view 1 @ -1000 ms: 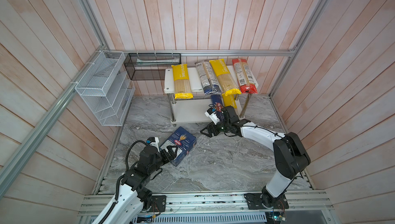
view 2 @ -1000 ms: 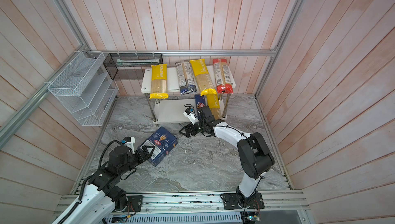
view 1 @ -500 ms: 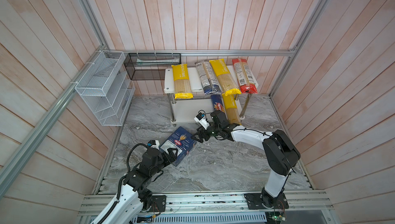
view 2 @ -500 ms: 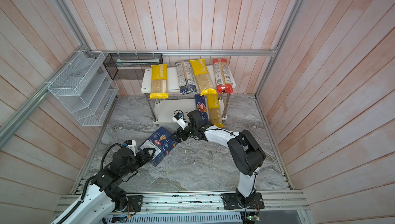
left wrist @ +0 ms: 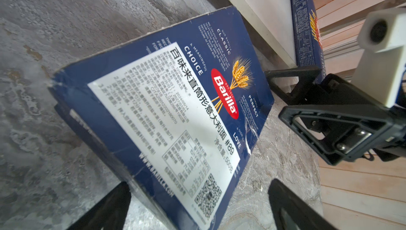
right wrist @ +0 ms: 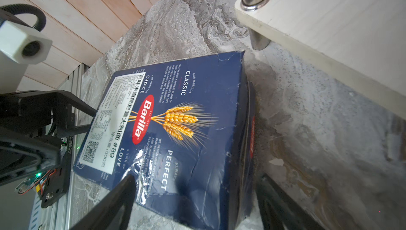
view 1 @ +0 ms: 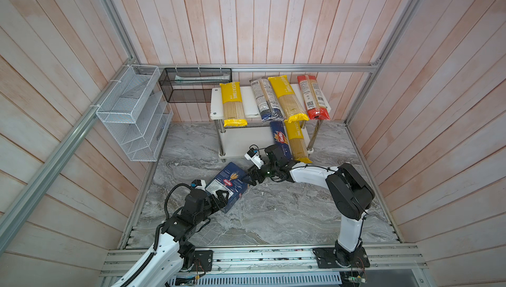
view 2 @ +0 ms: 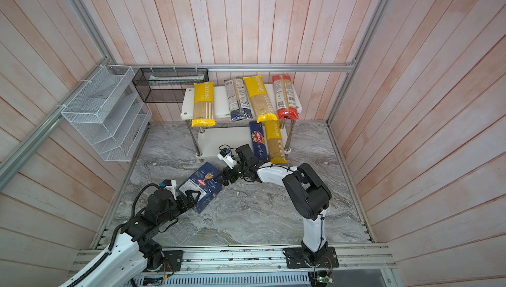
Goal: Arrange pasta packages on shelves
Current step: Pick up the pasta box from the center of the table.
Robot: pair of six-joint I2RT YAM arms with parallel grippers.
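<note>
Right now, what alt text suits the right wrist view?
A blue Barilla box rests on the grey marbled floor, the open right gripper poised over its near end. The left gripper is at its far end, a white shelf board alongside.

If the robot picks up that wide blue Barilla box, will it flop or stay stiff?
The wide blue Barilla box looks like cardboard with flat faces and sharp corners, so it probably stays stiff, not floppy. Its creased, dented surface hints the walls may give under a hard squeeze. Flat-sided, on the marble floor, it should slide, not roll.
</note>
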